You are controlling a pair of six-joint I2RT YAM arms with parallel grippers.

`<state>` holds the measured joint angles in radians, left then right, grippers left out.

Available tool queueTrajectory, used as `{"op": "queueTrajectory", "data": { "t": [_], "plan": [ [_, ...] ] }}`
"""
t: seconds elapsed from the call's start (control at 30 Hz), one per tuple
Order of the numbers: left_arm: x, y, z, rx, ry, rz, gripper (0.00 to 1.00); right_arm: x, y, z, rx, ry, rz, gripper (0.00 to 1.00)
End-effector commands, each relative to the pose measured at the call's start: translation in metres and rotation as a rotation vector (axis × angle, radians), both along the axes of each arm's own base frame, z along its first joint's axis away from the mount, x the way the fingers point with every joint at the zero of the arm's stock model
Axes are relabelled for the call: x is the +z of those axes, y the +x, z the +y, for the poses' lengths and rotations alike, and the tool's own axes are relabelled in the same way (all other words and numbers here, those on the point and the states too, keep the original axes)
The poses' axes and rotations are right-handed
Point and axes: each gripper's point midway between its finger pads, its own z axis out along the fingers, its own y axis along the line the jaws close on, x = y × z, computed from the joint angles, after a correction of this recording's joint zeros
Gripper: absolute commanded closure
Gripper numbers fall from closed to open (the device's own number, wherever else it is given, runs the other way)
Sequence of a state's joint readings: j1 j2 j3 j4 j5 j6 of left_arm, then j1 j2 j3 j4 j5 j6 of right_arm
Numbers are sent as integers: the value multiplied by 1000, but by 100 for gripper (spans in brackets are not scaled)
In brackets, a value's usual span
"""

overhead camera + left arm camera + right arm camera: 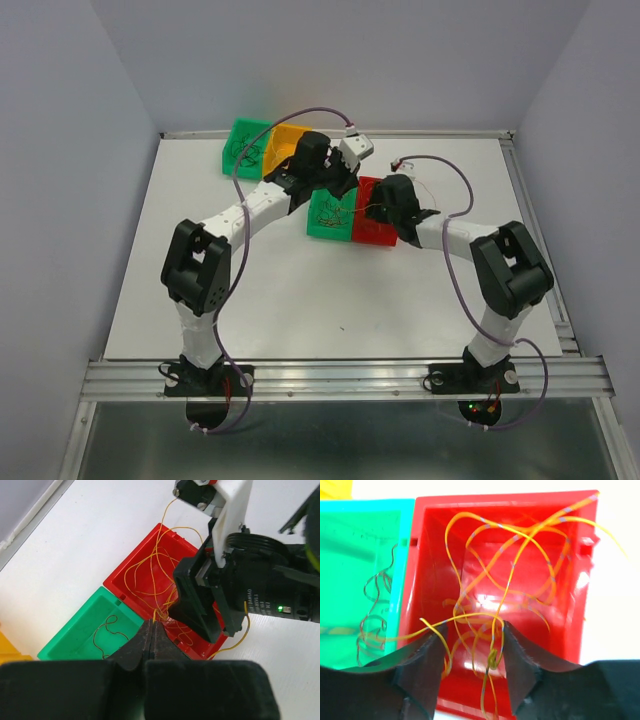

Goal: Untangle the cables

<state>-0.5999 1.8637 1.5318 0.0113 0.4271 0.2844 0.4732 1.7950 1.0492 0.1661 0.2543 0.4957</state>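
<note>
A tangle of thin yellow cables (512, 555) fills the red bin (500, 499) at the table's middle (372, 232). My right gripper (472, 627) hangs over it, open, with loose yellow strands and a small knot (492, 657) between its fingers. My left gripper (152, 625) is shut, and a yellow strand (155, 614) rises from its fingertips above the seam of the red bin and the green bin (75, 630). One taut yellow strand runs left across the green bin (365, 530). A dark curly cable (107, 630) lies in that green bin.
A second green bin (243, 148) with dark strands and an orange bin (287, 140) stand at the back left. One yellow loop (242, 635) hangs over the red bin's wall onto the white table. The two arms' wrists are close together above the bins.
</note>
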Motion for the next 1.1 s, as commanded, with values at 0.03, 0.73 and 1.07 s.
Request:
{"op": "queueTrajectory", "data": {
  "t": [0.03, 0.73, 1.07],
  "plan": [
    [22, 9, -9, -1, -54, -39, 100, 54, -10, -17, -47, 2, -113, 39],
    [-6, 27, -50, 56, -48, -18, 100, 68, -24, -54, -138, -55, -122, 33],
    [-39, 26, -75, 174, -101, -15, 100, 59, -18, -144, -330, -14, -104, 18]
  ]
}}
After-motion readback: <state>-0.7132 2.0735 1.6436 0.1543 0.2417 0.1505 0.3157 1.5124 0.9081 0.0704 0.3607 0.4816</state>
